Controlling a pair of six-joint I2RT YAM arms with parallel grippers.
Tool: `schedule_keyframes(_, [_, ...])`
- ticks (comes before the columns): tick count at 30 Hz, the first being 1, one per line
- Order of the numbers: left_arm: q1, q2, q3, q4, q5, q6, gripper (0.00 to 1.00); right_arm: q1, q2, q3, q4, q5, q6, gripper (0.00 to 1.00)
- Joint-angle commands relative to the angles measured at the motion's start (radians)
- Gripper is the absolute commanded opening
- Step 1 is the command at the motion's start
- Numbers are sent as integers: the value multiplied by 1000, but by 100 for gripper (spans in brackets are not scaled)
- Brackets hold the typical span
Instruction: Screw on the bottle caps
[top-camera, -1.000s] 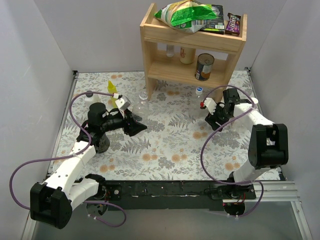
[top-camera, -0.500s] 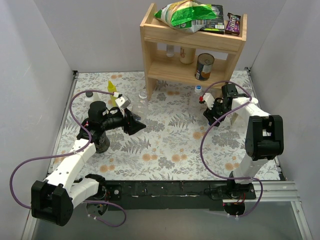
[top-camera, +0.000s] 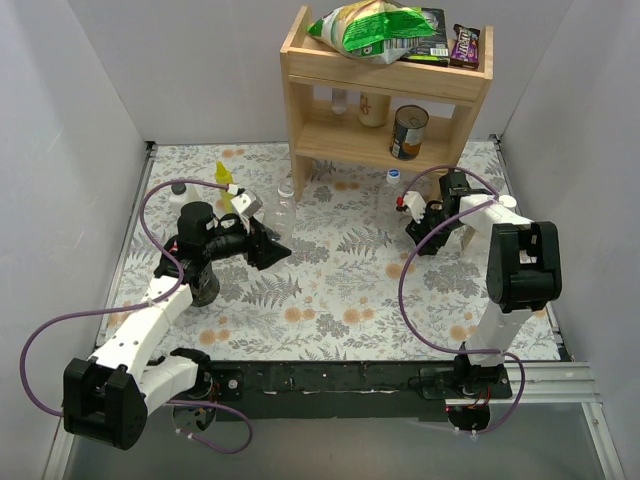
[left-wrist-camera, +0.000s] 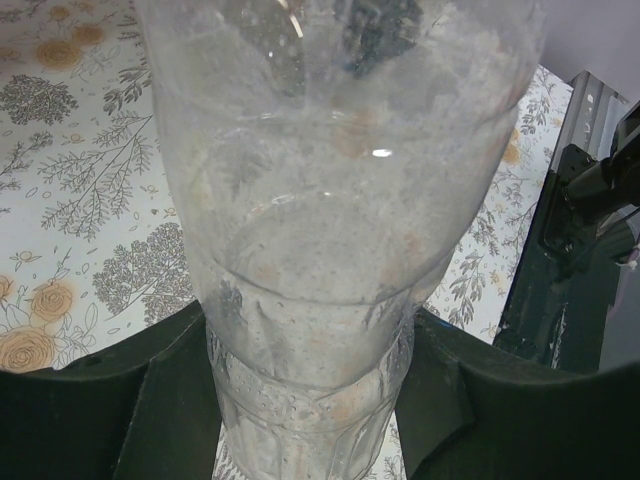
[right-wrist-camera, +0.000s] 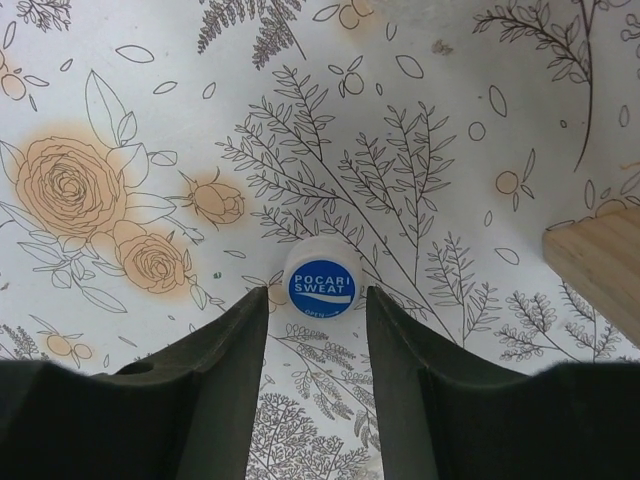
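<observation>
Bright, even light; small glare on bottle (left-wrist-camera: 340, 250).

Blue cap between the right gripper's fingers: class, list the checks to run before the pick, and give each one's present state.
1. Blue cap centred between the right gripper fingers: ok.
2. Cap lying flat, label up: ok.
3. Jaws closed on the cap: not ok, they stand open on either side.
4. Wooden shelf apart from the fingers: ok.
5. Left gripper clamped on the clear bottle: ok.
6. Bottle mouth uncapped and ready: cannot tell.
</observation>
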Motion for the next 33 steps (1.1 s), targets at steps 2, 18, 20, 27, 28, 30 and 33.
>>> schedule_keyframes(2, [9,4,47,-10,-8,19,0,-2,43,27,31,-22,5,48])
schedule_keyframes(18, [6,-2,-7,-22,75,90,0,-6,-262,-83,-140,-112,0,28])
schedule_keyframes(20, [-8,-2,-32,-42,103,130,0,1,-334,-79,-198,-192,9,27])
schedule_keyframes(27, [-62,44,-36,-151,141,413,0,217,-599,33,-240,-345,147,29])
schedule_keyframes(28, [-65,56,-35,-157,141,442,0,249,-604,79,-222,-374,164,29])
schedule_keyframes(30, [-79,62,-27,-180,144,527,0,349,-595,137,-196,-379,219,29])
schedule_keyframes(33, [-108,65,-6,-247,135,653,0,459,-540,269,-180,-372,232,29])
